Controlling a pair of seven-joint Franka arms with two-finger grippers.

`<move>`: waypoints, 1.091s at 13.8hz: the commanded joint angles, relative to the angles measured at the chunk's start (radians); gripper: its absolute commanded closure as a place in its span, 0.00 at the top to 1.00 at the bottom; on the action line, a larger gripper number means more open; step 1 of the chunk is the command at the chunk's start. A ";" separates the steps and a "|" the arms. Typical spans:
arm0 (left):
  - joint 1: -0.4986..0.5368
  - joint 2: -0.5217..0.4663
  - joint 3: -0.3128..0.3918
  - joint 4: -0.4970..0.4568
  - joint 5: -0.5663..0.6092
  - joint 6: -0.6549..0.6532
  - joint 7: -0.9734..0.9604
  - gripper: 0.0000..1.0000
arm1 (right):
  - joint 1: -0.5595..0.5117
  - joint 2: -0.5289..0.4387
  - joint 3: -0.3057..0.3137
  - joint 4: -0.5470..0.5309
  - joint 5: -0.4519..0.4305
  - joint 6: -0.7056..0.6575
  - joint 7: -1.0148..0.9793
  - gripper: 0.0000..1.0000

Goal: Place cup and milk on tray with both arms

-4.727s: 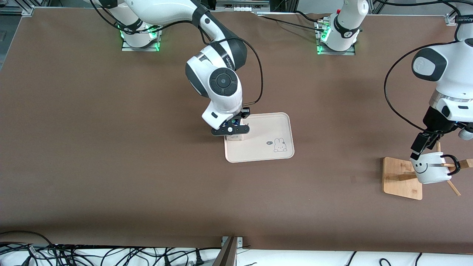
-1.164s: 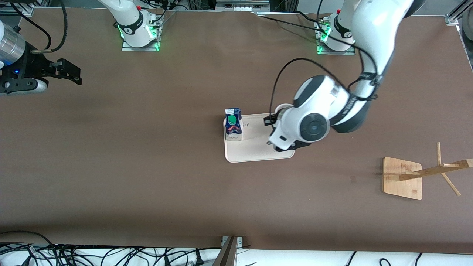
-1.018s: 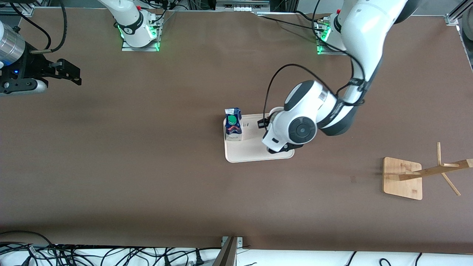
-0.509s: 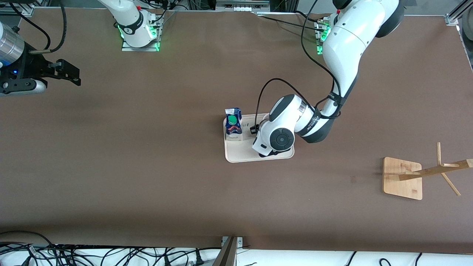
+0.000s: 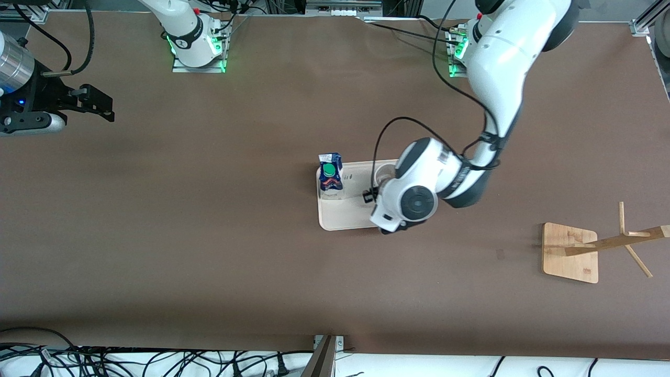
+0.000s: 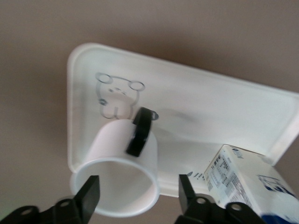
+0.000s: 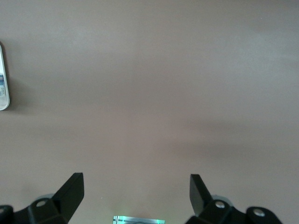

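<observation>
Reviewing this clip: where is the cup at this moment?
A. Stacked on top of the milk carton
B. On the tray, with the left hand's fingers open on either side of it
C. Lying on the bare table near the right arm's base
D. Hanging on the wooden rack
B. In the left wrist view the cup sits on the tray beside the milk, and the left hand is open around its rim.

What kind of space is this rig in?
Likely a robotics lab bench: two white arms bolted to a brown-covered table, loose cables along its edge, and staged props such as the cream-white bunny tray and wooden rack.
</observation>
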 commanded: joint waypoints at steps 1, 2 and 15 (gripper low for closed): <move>0.062 -0.179 0.000 -0.024 0.030 -0.073 0.108 1.00 | -0.010 0.009 0.011 0.023 -0.016 -0.006 -0.007 1.00; 0.091 -0.220 0.000 -0.030 0.030 -0.094 0.169 1.00 | -0.010 0.011 0.011 0.023 -0.016 -0.006 -0.007 1.00; 0.394 -0.617 0.084 -0.178 0.093 -0.215 0.771 1.00 | -0.012 0.011 0.011 0.023 -0.018 -0.006 -0.008 1.00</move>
